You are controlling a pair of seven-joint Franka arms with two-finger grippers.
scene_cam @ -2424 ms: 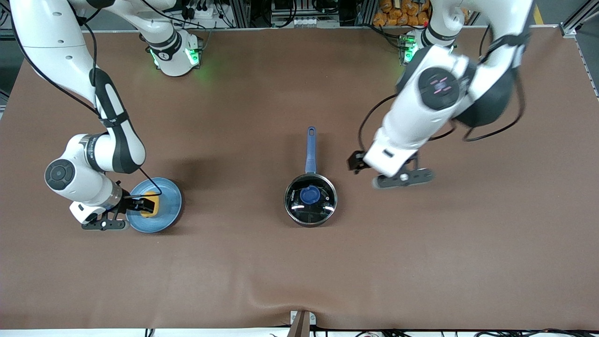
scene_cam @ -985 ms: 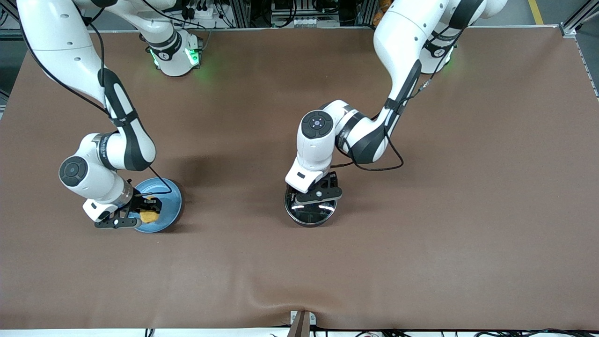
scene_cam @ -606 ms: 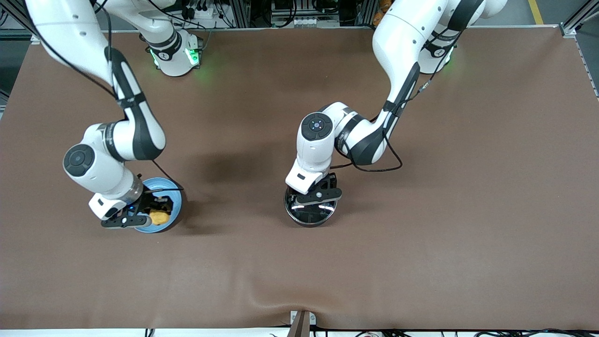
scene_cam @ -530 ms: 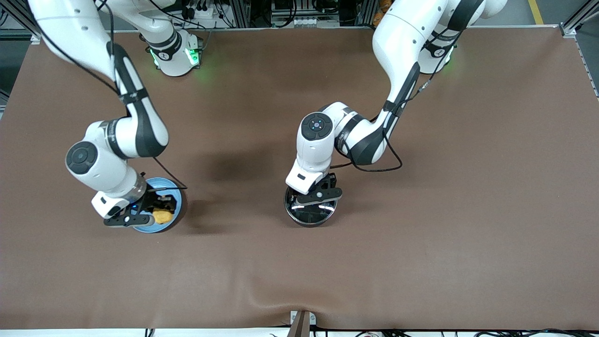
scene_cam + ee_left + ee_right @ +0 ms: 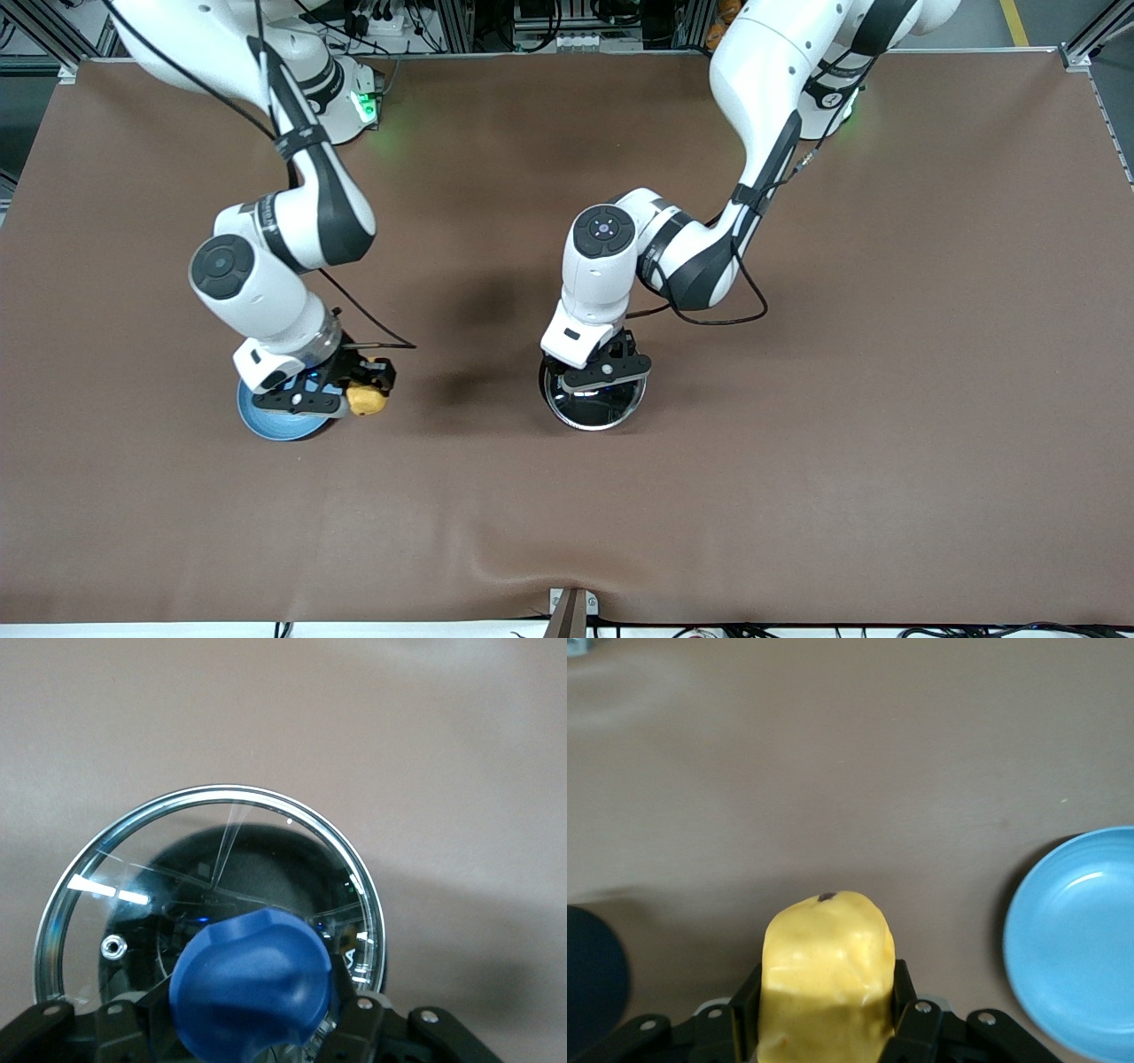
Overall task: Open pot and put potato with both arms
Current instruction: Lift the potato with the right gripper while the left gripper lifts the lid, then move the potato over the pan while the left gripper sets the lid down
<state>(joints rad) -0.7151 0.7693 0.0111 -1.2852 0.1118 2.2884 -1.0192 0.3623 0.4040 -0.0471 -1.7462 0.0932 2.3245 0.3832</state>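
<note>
The right gripper (image 5: 365,390) has its fingers clamped on the potato (image 5: 366,400) and carries it in the air, just off the edge of the blue plate (image 5: 266,424) on the side toward the pot (image 5: 592,400). The right wrist view confirms it: the potato (image 5: 826,979) is pinched between the black fingers (image 5: 908,1010), with bare table under it and the plate (image 5: 1076,943) off to one side.

At the pot, the left gripper (image 5: 601,372) is down on the glass lid (image 5: 213,904), fingers (image 5: 354,1019) pressed against both sides of the blue knob (image 5: 252,988). Whether the lid has left the rim or sits on it, I cannot tell; it covers the pot from here.

So, by my reading: potato picked up, lid gripped. Left to do is taking the lid clear, carrying the potato from the plate across to the pot, and dropping it in.
</note>
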